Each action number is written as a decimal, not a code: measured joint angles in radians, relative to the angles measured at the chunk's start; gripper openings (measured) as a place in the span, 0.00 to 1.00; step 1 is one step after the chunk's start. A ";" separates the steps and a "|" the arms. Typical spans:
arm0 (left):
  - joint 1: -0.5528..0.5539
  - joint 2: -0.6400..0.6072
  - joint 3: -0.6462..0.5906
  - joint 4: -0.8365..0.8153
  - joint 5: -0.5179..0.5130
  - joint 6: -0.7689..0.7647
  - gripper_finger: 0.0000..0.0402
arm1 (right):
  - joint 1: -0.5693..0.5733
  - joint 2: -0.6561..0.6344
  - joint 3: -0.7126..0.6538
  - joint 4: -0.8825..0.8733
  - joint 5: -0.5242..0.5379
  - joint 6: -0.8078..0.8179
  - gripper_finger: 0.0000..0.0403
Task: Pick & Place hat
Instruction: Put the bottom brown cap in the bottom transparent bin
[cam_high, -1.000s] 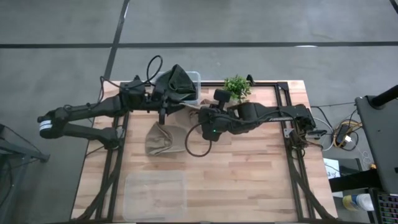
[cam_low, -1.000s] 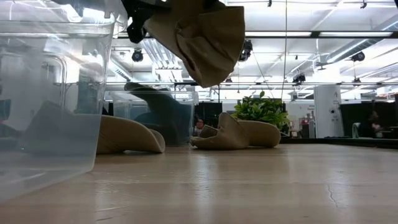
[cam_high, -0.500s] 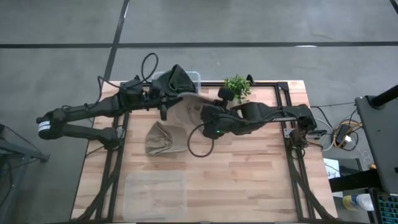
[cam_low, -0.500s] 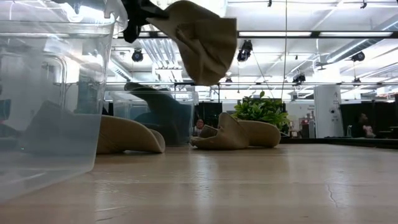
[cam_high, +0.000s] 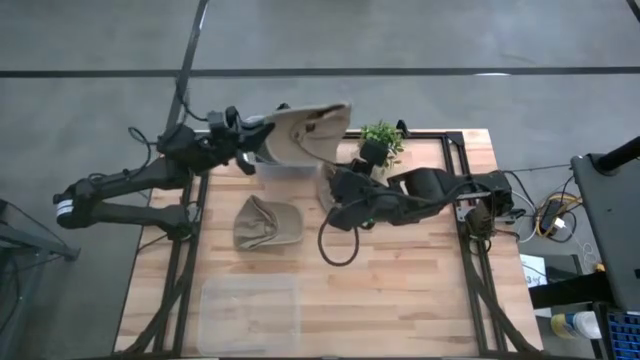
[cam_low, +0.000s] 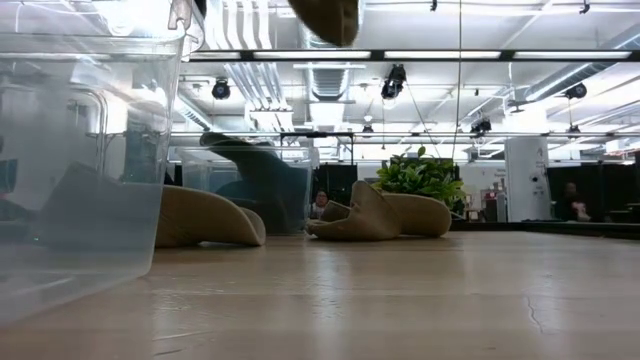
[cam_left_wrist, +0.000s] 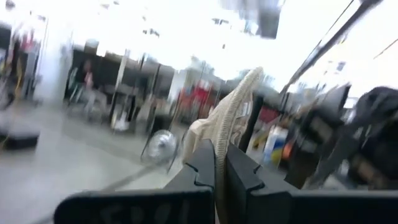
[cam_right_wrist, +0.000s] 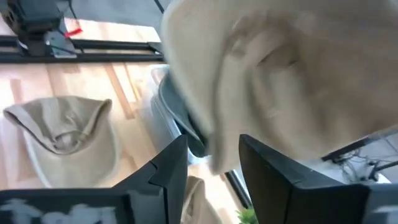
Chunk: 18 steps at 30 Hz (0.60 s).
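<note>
Tan hat (cam_high: 305, 130) held aloft over the clear bin (cam_high: 285, 165) at the table's 12 o'clock edge, its brim pinched flat between the closed fingers of the left gripper (cam_high: 250, 140); the left wrist view shows the cloth (cam_left_wrist: 227, 121) standing edge-on in that narrow gap. In the low view only the hat's lowest fold (cam_low: 325, 18) hangs into sight at the top. The right gripper (cam_high: 332, 190) lies just at 5 o'clock of the hat, fingers (cam_right_wrist: 171, 168) parted and empty, with the hat's crown (cam_right_wrist: 280, 81) filling the space just beyond them (no contact can be made out).

Step in hand, as judged: carrying, with the hat borne by the left arm alone and the placing not yet done. The next move calls for bringing the hat down squarely over the bin's mouth before the left fingers part, since limp cloth may drape over the rim; the right arm needs to stay out of its path.

A second tan hat (cam_high: 265, 222) lies on the wooden table (cam_high: 420, 290) at 7 o'clock of the bin, another (cam_low: 385, 215) rests near a small potted plant (cam_high: 380, 138), and a larger clear container (cam_high: 250, 315) stands at the 6 o'clock edge.
</note>
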<state>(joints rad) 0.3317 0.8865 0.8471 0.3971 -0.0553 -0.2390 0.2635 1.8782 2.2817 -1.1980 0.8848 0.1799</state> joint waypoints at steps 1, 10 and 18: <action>0.000 -0.005 0.000 0.031 0.005 0.000 0.02 | 0.005 0.000 -0.002 0.010 0.000 0.001 0.34; 0.000 -0.019 0.000 0.390 0.135 0.004 0.02 | 0.050 0.004 -0.012 0.225 -0.003 -0.040 0.34; -0.001 -0.015 0.000 0.641 0.241 0.008 0.02 | 0.067 0.004 -0.015 0.617 -0.061 -0.272 0.32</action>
<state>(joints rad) 0.3305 0.8719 0.8471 1.0385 0.1852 -0.2314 0.3302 1.8824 2.2668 -0.5814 0.8236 -0.0919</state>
